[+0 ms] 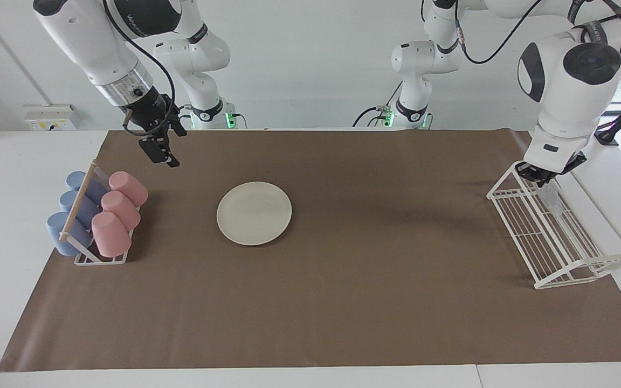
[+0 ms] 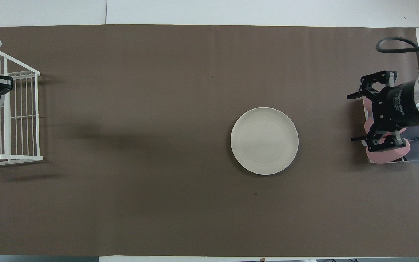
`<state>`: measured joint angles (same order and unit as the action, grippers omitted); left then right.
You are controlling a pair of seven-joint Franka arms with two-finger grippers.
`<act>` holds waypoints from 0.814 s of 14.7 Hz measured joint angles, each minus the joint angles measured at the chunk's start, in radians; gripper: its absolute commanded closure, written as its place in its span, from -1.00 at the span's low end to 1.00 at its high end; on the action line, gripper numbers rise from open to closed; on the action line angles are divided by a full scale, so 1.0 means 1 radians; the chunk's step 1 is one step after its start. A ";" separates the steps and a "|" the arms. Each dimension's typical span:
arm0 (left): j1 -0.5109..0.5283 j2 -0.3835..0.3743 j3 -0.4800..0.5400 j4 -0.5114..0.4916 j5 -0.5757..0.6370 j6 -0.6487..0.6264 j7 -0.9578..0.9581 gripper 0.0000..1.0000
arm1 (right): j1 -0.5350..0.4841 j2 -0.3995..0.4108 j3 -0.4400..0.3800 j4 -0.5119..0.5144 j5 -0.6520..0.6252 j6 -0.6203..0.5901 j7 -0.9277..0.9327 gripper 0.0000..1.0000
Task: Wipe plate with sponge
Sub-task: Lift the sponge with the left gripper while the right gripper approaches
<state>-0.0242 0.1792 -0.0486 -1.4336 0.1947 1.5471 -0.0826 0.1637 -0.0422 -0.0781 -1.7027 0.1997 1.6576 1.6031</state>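
Here, left gripper [image 1: 543, 182]: raised above the white wire rack [image 1: 558, 237] at the left arm's end of the table, fingertips together on the sponge [image 1: 553, 203].
Sponge: small, glinting silvery mesh pad, soft-looking, held in the left gripper.
Right gripper [image 1: 169, 158]: fingers spread wide, holding nothing, hanging over the cup rack [image 1: 100, 257]; the arm is moving.
Plate [image 1: 254, 213]: round, plain cream-white, shallow, flat on the brown mat [image 1: 343, 302].
Cups: pink [image 1: 121, 209] and blue [image 1: 73, 210], smooth, tipped in their rack.

Brown mat [image 1: 343, 302] covers the table [image 1: 14, 226]. Cup rack [image 1: 87, 257] at the right arm's end holds three pink cups [image 1: 121, 206] and three blue cups [image 1: 76, 207]. White wire rack [image 1: 547, 237] stands at the left arm's end.
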 measured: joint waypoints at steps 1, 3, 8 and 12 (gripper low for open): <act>0.018 -0.002 0.001 0.028 -0.106 -0.037 -0.024 1.00 | 0.035 0.036 0.004 0.043 -0.010 -0.014 0.001 -1.00; 0.054 -0.007 0.003 0.044 -0.318 -0.061 -0.094 1.00 | 0.106 0.122 0.009 0.138 -0.022 -0.052 0.029 -1.00; 0.103 -0.015 0.000 0.009 -0.753 -0.051 -0.271 1.00 | 0.181 0.319 0.012 0.339 -0.030 -0.071 0.147 -1.00; 0.102 -0.108 -0.013 -0.230 -1.051 0.079 -0.258 1.00 | 0.220 0.449 0.013 0.500 -0.030 -0.076 0.203 -1.00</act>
<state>0.0774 0.0710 -0.0620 -1.6638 -0.8559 1.6265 -0.3402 0.3839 0.4072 -0.0649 -1.2023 0.1701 1.5816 1.8058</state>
